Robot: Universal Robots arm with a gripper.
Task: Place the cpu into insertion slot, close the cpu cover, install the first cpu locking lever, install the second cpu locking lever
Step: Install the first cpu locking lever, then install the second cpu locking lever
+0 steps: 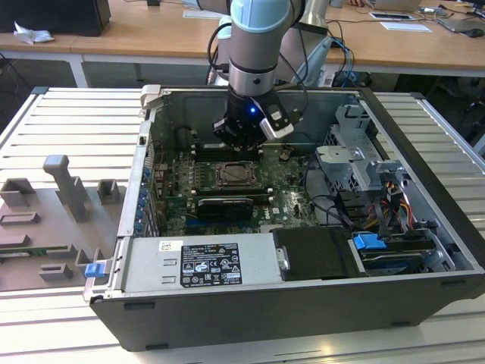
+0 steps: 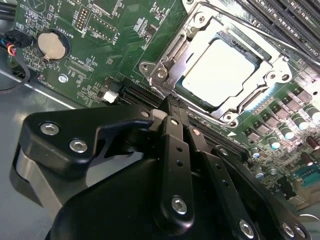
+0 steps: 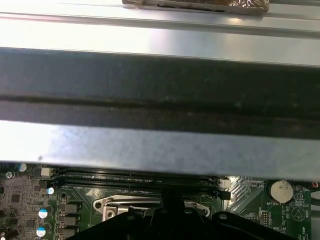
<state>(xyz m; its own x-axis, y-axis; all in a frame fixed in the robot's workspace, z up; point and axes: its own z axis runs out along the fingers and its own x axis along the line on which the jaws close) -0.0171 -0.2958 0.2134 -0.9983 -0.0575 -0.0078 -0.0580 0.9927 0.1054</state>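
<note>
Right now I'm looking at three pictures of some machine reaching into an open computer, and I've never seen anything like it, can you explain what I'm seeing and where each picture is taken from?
The grey and pale blue column is a robot arm, reaching down into an open computer case that lies on its side on a slatted metal table. That picture comes from a camera standing off the arm.

The other two come from cameras riding near the arm's wrist. In the second wrist view, the black jointed shape in front is the gripper, the arm's hand, with its fingers closed together and nothing visible between them. Just beyond its tip lies the green circuit board with the insertion slot, a square metal-rimmed socket. The pale square cpu sits in it, with the silvery cpu cover lying down around it.

The first wrist view looks across the case wall, with the board below.
</note>
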